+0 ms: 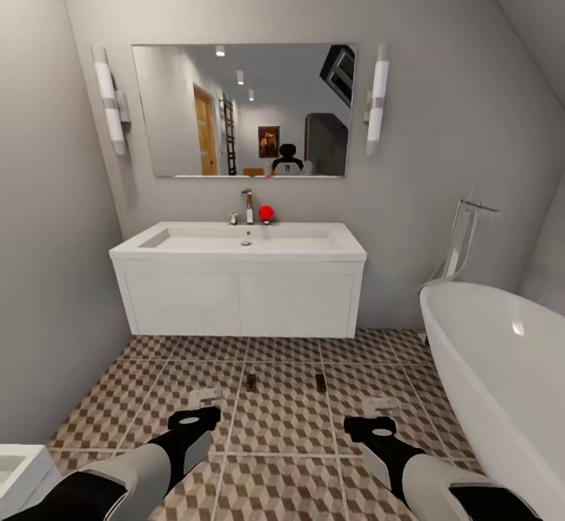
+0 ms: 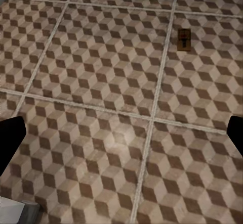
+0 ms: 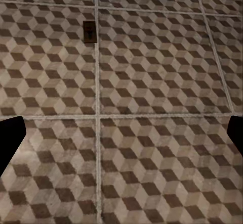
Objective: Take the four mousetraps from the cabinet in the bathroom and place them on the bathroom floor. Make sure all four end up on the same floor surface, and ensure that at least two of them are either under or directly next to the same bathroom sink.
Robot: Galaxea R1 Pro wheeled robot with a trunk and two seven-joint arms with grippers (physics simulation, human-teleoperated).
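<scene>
**Operator:** Head view gives me two mousetraps [image 1: 250, 382] on the bathroom floor [image 1: 282, 419], ahead of both sets of jaws and just in front of the sink [image 1: 243, 240]. The left gripper [image 1: 205, 398] and right gripper [image 1: 380, 407] each hang above the tiles with fingers spread and nothing between them.

**Second:** How would they handle?

**Operator:** Light, stiff little boards, I'd judge, lying flat, so hard to get under. I'd pinch across the long edges, clear of the wire. At this size the wire parts are too blurred for me to say where they sit.
</scene>
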